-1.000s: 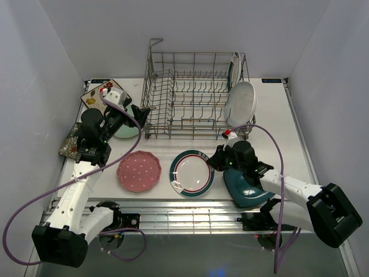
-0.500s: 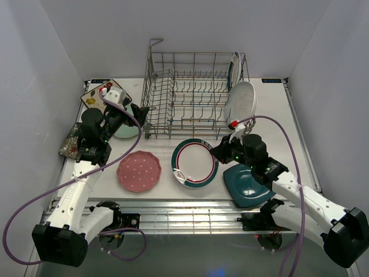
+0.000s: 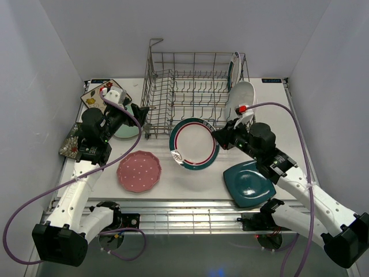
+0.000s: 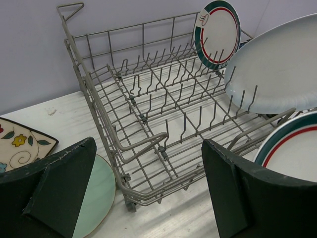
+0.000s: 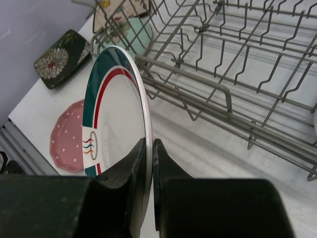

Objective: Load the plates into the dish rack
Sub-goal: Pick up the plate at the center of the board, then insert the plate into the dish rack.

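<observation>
Grey wire, top view: the dish rack (image 3: 151, 98) is seen at the back middle of the table (image 3: 288, 115). A white oval plate (image 3: 242, 98) is leaned at its right end, and a racked rimmed plate (image 3: 233, 69) is stood upright behind it.
Right gripper, top view: the right gripper (image 3: 222, 138) is clamped on the right edge of the held rimmed plate (image 3: 194, 142). That plate is raised off the table and tilted, just in front of the rack's near wall.
Left gripper, top view: the left gripper (image 3: 138, 112) is spread wide beside the rack's near left corner, with nothing gripped.
Loose plates, top view: the pink dotted plate (image 3: 139, 171) is laid flat at front left. The dark teal square plate (image 3: 249, 184) is partly covered by the right arm, and the mint round plate (image 3: 124, 131) is partly hidden under the left gripper. The cream floral square plate (image 3: 95, 95) is placed at the far left, the dark floral square plate (image 3: 70, 142) at the left edge.
Left wrist view: the left fingers (image 4: 59, 188) are set far apart, and the rack is framed between them. The mint round plate is seen under the left one. The held rimmed plate's edge is caught at lower right.
Right wrist view: the right fingers (image 5: 124, 171) are pinched on the rim of the held rimmed plate, which is seen nearly edge-on. The rack's near wall is just beyond it.
</observation>
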